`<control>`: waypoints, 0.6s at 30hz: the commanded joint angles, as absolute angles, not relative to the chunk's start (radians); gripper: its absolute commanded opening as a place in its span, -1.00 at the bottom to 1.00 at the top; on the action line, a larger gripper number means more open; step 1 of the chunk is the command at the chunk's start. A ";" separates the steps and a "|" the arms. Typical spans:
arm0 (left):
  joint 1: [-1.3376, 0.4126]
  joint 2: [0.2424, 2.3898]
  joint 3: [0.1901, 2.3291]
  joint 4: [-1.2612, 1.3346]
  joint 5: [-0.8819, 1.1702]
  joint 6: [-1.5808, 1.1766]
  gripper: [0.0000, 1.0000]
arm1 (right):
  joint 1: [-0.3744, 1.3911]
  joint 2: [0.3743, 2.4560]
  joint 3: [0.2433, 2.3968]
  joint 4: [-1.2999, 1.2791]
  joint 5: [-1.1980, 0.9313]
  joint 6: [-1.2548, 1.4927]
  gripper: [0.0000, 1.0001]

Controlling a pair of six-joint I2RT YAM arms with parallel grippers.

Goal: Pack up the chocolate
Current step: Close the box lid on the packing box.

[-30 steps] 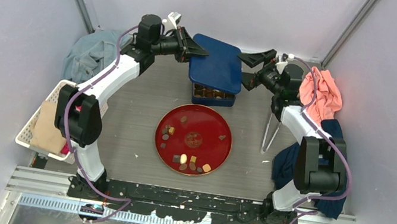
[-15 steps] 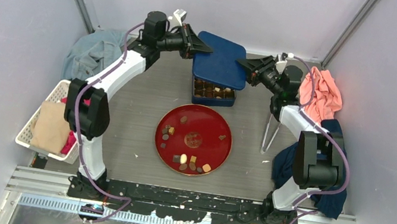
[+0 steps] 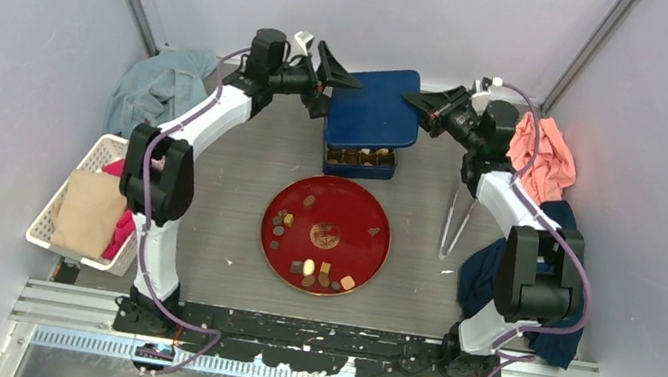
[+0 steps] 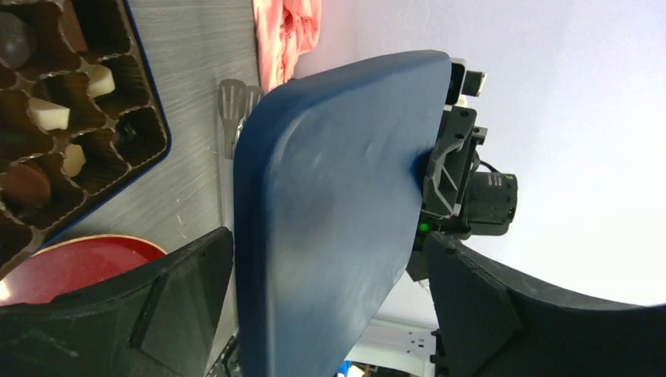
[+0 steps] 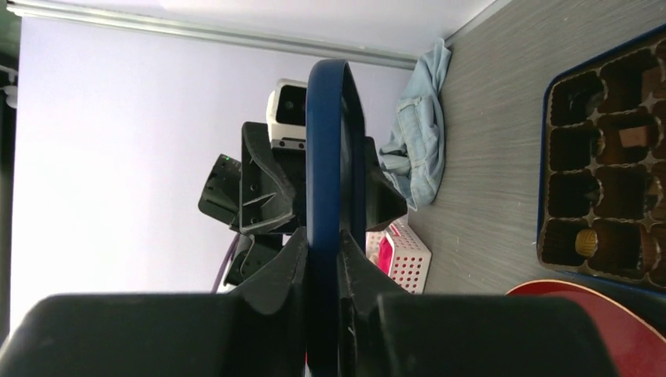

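Chocolate [image 3: 317, 269] in two places. Loose round and square pieces, dark, tan and cream, on the red plate [image 3: 352, 207]: most bunched at its near edge, a few along its left side, one at the right. More seated in the brown cups of the open blue box [image 3: 357, 172], with cream ones plain in the left wrist view. Box just beyond the plate, toward the back of the table [image 3: 244, 154].

Above the box, tilted and lifted clear of it: the blue lid [image 3: 373, 106], between the two arms. Right gripper [image 3: 414, 103] clamped on the lid's right edge, one finger flat against each face. Left gripper [image 3: 337, 93] spread wide at the lid's left edge, a finger on either side. Apparently loose of it, possibly brushing it with the near finger; hard to tell from the wrist view.

Right of the plate, metal tongs [image 3: 454, 223] flat on the table. Further out, a pink cloth [image 3: 543, 156] and a dark blue cloth [image 3: 488, 274] by the right arm. A grey-blue cloth [image 3: 159, 85] at the back left. A white basket [image 3: 55, 200] with folded cloth inside at the left edge.
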State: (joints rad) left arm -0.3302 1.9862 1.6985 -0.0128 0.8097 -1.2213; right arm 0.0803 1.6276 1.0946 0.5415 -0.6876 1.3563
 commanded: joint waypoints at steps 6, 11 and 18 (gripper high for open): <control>-0.242 1.945 1.710 -0.084 0.806 -1.159 0.99 | 0.023 1.597 1.145 0.614 -0.709 1.331 -0.99; -0.203 1.927 1.709 -0.283 0.750 -1.027 0.99 | 0.014 1.660 1.219 0.571 -0.710 1.307 -0.99; -0.181 1.903 1.669 -0.382 0.663 -0.943 0.99 | 0.028 1.839 1.461 0.292 -0.785 1.118 -0.99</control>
State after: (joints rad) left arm -0.1848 1.9797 1.6840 -0.3099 0.7116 -1.0245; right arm 0.0166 1.7756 1.3323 0.4156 -0.7269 1.2339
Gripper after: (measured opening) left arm 0.994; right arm 0.189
